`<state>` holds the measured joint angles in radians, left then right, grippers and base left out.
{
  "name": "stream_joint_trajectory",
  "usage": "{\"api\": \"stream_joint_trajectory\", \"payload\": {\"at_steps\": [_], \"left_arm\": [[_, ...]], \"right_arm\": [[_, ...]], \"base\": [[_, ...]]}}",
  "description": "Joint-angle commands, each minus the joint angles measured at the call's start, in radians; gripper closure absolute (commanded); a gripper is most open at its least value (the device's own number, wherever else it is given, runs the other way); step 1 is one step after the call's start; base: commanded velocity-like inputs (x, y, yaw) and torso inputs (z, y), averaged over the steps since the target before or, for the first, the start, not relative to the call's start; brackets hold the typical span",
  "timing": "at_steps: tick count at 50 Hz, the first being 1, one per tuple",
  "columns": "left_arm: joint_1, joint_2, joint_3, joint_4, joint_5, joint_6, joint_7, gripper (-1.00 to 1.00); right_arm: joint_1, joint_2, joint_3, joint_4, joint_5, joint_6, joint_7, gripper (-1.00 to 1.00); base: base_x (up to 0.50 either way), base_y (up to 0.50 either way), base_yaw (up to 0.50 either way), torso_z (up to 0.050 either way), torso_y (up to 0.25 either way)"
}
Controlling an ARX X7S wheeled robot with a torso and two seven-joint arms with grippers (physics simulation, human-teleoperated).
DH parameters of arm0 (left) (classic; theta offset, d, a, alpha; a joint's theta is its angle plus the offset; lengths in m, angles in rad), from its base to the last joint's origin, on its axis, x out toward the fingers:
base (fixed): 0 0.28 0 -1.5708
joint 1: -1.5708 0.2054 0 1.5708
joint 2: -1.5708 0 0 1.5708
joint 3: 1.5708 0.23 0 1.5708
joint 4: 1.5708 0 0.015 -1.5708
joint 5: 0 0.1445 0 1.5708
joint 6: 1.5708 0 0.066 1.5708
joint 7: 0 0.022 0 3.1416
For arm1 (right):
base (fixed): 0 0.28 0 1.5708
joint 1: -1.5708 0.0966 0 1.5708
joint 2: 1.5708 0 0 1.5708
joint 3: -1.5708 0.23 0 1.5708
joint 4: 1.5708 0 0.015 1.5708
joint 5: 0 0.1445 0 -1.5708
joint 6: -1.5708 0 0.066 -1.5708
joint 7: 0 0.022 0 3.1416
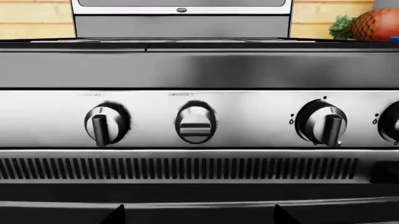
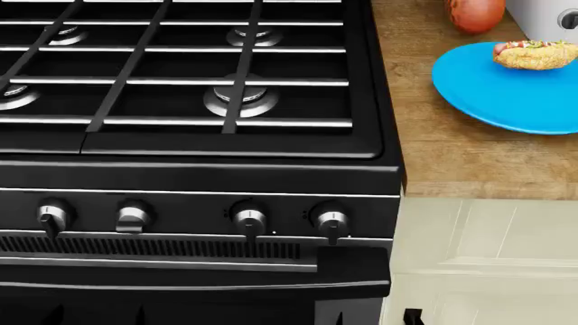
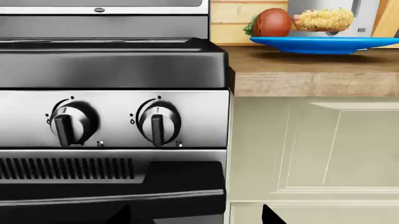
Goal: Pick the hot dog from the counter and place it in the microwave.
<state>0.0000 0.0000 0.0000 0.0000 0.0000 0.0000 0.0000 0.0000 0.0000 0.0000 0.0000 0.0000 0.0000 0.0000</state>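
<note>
Hot dog (image 2: 535,55) lies on a blue plate (image 2: 505,95) on the wooden desk (image 2: 434,156), to the right of the black stove (image 2: 189,101) in the head view. A reddish-brown pineapple (image 2: 476,13) sits just behind the plate, next to a white appliance (image 2: 546,17). Cream cabinet fronts (image 2: 488,250) run below the desk edge. Four knobs (image 2: 250,220) line the stove's front panel. Only dark tips of each claw show at the lower edge of the wrist views, the left claw (image 1: 196,215) and the right claw (image 3: 196,215) both facing the stove front; the tips stand apart with nothing between them, so both look open.
</note>
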Motion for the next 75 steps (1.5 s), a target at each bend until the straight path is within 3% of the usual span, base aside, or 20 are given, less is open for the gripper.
{"api": "stream_joint_trajectory", "payload": {"at_steps": [1,25,70,75], "left_arm": [[0.001,-0.012,0.016,-0.004,0.000,0.006,-0.016,-1.00],[-0.045,-0.062,0.075,-0.037,-0.105,-0.009,-0.070,-1.00],[-0.039,-0.110,0.129,-0.009,-0.180,0.017,-0.107,-1.00],[-0.031,-0.133,0.132,0.057,-0.174,-0.019,-0.121,-1.00]], "right_arm": [[0.000,0.015,-0.021,0.008,0.000,-0.008,0.021,-1.00],[0.010,0.075,-0.114,0.034,-0.043,-0.059,0.121,-1.00],[0.017,0.120,-0.168,0.036,-0.008,-0.064,0.180,-1.00],[0.012,0.144,-0.181,-0.064,-0.034,-0.024,0.180,-1.00]], "base": [[0.00,0.00,0.00,0.000,0.000],[0.00,0.00,0.00,0.000,0.000],[0.00,0.00,0.00,0.050,0.002],[0.00,0.00,0.00,0.006,0.000]]}}
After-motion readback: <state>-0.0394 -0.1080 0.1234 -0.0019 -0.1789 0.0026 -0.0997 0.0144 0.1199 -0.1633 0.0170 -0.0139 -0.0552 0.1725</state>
